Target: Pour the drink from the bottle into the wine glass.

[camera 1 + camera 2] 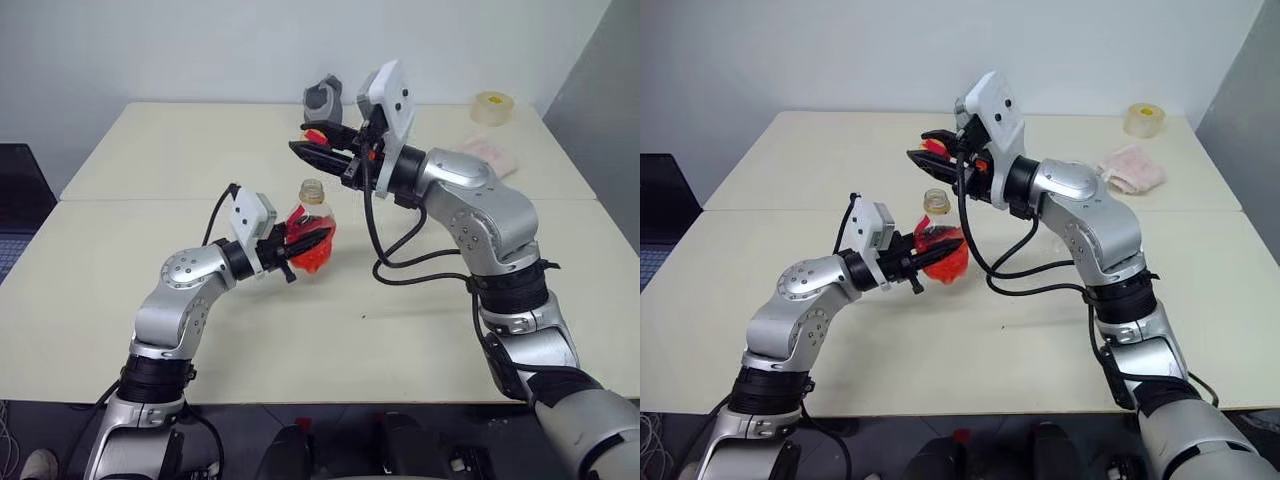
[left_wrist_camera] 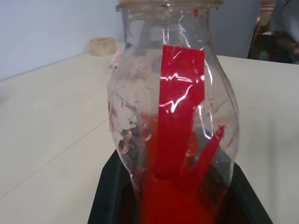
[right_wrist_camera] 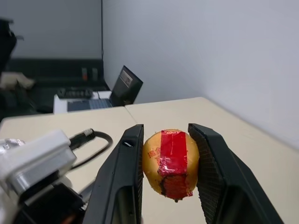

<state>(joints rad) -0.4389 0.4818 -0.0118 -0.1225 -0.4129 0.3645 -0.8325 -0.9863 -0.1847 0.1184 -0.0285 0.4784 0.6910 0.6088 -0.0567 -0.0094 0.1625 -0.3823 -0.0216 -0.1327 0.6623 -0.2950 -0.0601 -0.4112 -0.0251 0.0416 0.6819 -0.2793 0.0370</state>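
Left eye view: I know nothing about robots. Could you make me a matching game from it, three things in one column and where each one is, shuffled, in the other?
Things
1. small clear plastic bottle with red drink
2. round yellow cap with a red strip
3. pale roll of tape

Places
A. near the far right corner of the cream table
B. clamped in the left gripper, neck open
C. pinched in the right gripper, raised above the bottle

Pairs: 1-B, 2-C, 3-A

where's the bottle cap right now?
The yellow cap is off the bottle, pinched in the right gripper jaws, in the air above and just behind the open bottle neck, which the left gripper holds mid-table.
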